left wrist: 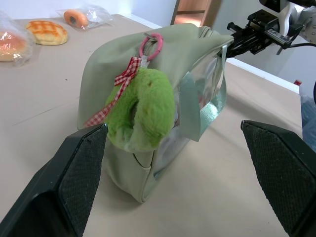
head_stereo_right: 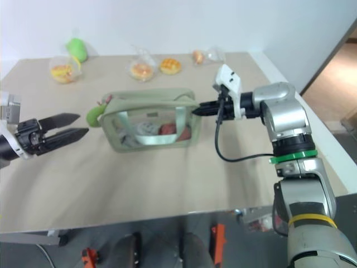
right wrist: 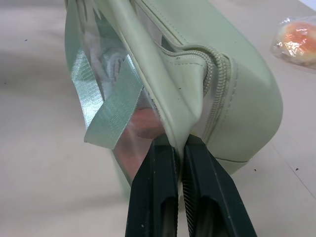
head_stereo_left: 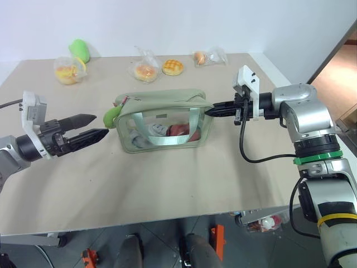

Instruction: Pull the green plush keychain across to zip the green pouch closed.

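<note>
The green pouch (head_stereo_left: 162, 120) lies in the middle of the table, with clear sides, mint straps and a top zipper (right wrist: 216, 84). The green plush keychain (left wrist: 140, 111) hangs at its left end from a pink ring, tied with a red-and-white cord. My left gripper (head_stereo_left: 99, 125) is open and level, just left of the keychain, with its fingers (left wrist: 74, 173) apart from it on either side. My right gripper (right wrist: 180, 148) is shut on a fold of fabric at the pouch's right end (head_stereo_left: 207, 111).
At the back of the table lie bagged buns (head_stereo_left: 68, 71) (head_stereo_left: 145, 71) (head_stereo_left: 207, 56), a loose bun (head_stereo_left: 172, 67) and a larger loose green plush (head_stereo_left: 80, 49). The table's right edge (head_stereo_left: 279, 72) runs behind my right arm.
</note>
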Robot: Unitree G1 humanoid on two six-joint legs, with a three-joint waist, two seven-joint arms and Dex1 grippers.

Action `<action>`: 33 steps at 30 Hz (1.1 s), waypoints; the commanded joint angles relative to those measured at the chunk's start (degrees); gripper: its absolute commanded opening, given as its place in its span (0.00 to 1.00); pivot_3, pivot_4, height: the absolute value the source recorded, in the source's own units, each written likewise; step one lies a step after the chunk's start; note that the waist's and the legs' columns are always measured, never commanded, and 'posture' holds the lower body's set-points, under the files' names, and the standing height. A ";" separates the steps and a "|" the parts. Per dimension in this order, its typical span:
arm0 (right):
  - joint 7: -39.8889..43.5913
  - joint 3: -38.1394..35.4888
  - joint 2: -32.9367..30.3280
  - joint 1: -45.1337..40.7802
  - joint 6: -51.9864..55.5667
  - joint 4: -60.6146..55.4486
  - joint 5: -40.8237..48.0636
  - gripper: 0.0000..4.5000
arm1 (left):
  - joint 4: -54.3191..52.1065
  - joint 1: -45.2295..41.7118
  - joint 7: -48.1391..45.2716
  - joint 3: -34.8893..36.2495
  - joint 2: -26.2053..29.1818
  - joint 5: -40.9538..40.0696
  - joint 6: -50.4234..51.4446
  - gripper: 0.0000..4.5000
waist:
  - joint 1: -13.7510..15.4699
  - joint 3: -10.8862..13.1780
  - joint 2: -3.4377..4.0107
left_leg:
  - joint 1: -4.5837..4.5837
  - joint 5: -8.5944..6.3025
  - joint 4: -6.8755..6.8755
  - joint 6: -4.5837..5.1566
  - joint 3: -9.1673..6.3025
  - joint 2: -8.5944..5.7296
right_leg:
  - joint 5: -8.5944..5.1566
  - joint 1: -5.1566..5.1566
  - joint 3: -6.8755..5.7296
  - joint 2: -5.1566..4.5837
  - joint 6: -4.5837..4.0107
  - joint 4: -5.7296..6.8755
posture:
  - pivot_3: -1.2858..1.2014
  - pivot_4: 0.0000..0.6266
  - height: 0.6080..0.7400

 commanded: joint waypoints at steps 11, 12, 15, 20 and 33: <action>1.03 -1.84 -2.51 3.90 3.14 -9.58 3.04 0.01 | 6.99 -9.74 0.42 -6.54 -4.31 4.37 -2.36 1.00 | -0.05 0.00 0.00 | 0.01 0.01 0.04 0.01 0.00 0.00 | 0.04 0.02 0.05 0.04 0.05 0.00 | 0.52 0.24 1.00; 0.80 -1.86 -2.50 3.94 3.19 -9.54 3.02 0.01 | 7.20 -10.01 0.20 -7.15 -4.63 4.76 -2.43 1.00 | -0.09 0.00 0.00 | 0.02 0.01 0.05 0.01 0.00 0.00 | 0.06 0.02 0.05 0.05 0.04 0.01 | 0.52 0.24 1.00; 0.18 -2.06 -2.52 4.08 3.26 -9.55 3.03 0.01 | 7.88 -10.53 -0.44 -8.51 -5.35 5.63 -2.69 1.00 | -0.17 0.00 0.00 | 0.02 0.02 0.05 0.01 0.00 0.00 | 0.10 0.02 0.06 0.05 -0.02 0.02 | 0.52 0.24 1.00; -0.39 -2.07 -2.67 4.69 3.02 -9.23 3.02 0.01 | 9.06 -11.17 -1.38 -9.39 -5.32 7.49 -3.21 1.00 | -0.16 -0.01 -0.01 | 0.02 0.02 0.06 0.00 0.00 0.00 | 0.16 0.03 0.07 0.04 -0.12 0.02 | 0.52 0.24 1.00; -0.31 -0.92 -2.08 4.60 1.15 -6.79 2.23 0.01 | 6.08 -8.89 -3.41 -5.45 -1.69 6.29 -1.28 1.00 | -0.35 -0.01 -0.01 | 0.04 0.02 0.08 0.01 0.00 0.00 | 0.18 0.02 0.11 0.06 -0.08 0.02 | 0.52 0.24 1.00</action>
